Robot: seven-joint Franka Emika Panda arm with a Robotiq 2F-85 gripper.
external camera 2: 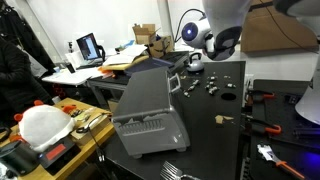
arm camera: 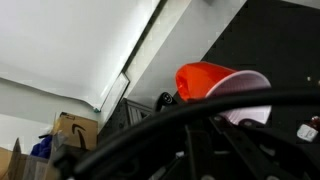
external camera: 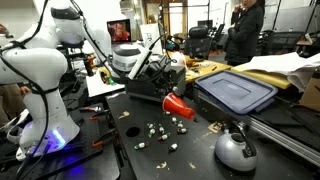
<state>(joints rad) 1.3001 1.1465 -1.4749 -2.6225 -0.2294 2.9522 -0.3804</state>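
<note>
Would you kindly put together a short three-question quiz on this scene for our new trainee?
1. True or false: the red cup is held in the gripper above the black table.
2. Which sits nearest the camera in an exterior view: A) silver kettle, B) blue lid, C) laptop?
3. Fill in: in the wrist view, the cup's inside looks ____.

Key: 1 true. 2 A. 3 white; the red cup shows its pale inside there. The hand is shut, and it grips the red cup.
</note>
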